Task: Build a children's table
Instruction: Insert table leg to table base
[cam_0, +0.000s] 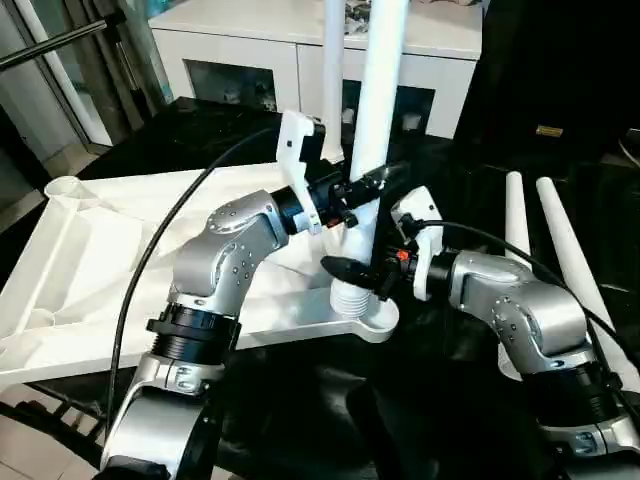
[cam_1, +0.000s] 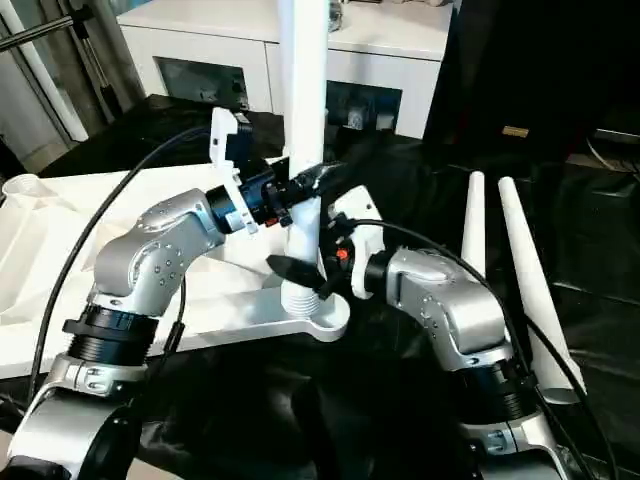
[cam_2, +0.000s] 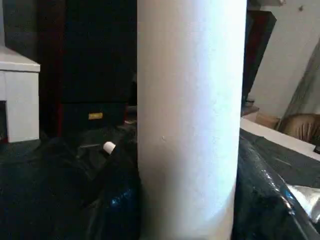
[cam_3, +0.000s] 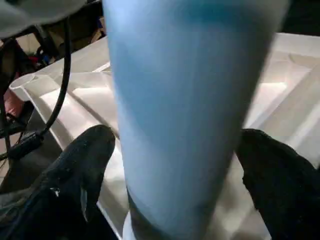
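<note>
Tabletop (cam_0: 120, 250) upside down, left of frame, on black-covered desk (cam_1: 580, 230). Upright leg (cam_0: 372, 120) stands in near corner socket (cam_0: 362, 305), centre frame. Left claw (cam_0: 362, 190) clamped on leg, mid-height. Right claw (cam_0: 358, 272) wide, fingers (cam_3: 80, 170) either side of leg base, seemingly not touching. Two spare legs (cam_1: 505, 270) lie at right.

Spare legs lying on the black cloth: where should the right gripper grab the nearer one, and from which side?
Mid-shaft of the nearer leg, probably from above, fingers across the tube. It lies flat, round and slim, beside the second leg; the gap between them looks narrow, so the outer finger needs care. The right gripper is open.
</note>
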